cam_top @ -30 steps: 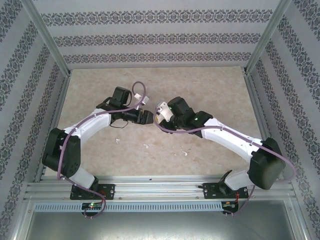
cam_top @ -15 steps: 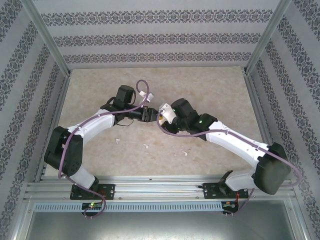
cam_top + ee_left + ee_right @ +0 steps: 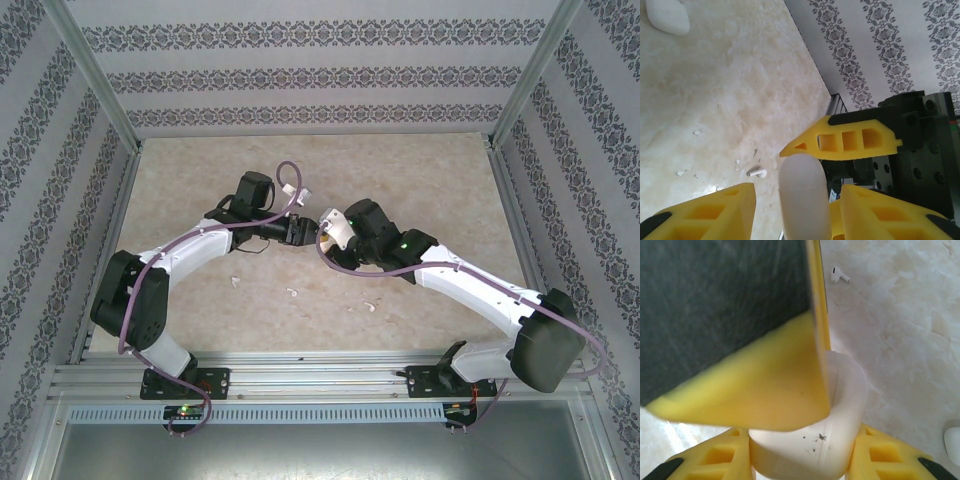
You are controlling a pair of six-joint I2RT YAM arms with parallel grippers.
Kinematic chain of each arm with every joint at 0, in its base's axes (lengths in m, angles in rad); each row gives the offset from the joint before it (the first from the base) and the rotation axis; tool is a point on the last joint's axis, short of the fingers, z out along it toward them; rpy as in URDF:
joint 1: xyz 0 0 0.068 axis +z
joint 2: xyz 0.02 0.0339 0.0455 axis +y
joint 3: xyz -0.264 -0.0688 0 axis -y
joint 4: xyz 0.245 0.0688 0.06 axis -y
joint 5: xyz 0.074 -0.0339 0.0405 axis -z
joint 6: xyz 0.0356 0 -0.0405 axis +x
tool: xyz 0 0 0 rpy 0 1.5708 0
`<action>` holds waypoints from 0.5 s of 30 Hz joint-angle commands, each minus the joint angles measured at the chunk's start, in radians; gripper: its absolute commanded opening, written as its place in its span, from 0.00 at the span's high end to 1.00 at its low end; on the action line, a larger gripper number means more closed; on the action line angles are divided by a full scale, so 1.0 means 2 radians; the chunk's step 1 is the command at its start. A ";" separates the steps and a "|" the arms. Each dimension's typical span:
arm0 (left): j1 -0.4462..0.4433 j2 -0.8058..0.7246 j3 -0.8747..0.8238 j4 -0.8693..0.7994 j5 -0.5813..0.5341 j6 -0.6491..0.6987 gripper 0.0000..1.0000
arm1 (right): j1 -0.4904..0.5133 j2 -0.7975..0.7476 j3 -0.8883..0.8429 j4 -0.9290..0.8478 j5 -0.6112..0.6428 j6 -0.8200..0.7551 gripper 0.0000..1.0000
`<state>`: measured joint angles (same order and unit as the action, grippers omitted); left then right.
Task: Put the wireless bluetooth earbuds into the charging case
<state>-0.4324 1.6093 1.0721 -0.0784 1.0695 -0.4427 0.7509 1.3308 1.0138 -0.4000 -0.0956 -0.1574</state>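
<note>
I judge the step in hand to be prying open the charging case (image 3: 810, 440), so I want the left end effector (image 3: 302, 230) to catch just the lid edge and lever gently while the other side holds firm without twisting. In the left wrist view its 2 yellow fingers (image 3: 715, 210) stand apart on either side of the case's rounded top. A gap shows at one finger, so I read it as open, not clamped. The left arm reaches forward and inward, wrist turned toward its partner.

The case sits between the 2 end effectors and appears held up off the table (image 3: 440, 170). I cannot tell whether its lid is open.

The right end effector (image 3: 335, 228) is closed on the case body, both fingers pressed to its sides in the right wrist view. Its arm bends in a long arc from the base.

3 earbuds (image 3: 293, 293) lie on the table, below and on the base side of both end effectors, well apart from the case, none inserted yet.
</note>
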 commanded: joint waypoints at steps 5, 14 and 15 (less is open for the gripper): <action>-0.013 0.002 0.032 -0.082 0.003 0.057 0.81 | 0.005 0.003 0.015 -0.006 0.002 -0.003 0.78; -0.001 -0.024 0.028 -0.049 -0.044 0.077 0.96 | -0.003 -0.033 0.022 -0.002 -0.032 0.036 0.49; 0.005 -0.032 0.018 -0.026 -0.046 0.068 0.96 | -0.009 -0.044 0.022 0.003 -0.050 0.048 0.47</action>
<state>-0.4480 1.5951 1.1358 -0.2382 1.0306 -0.3359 0.7460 1.3186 1.0279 -0.4061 -0.1020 -0.1200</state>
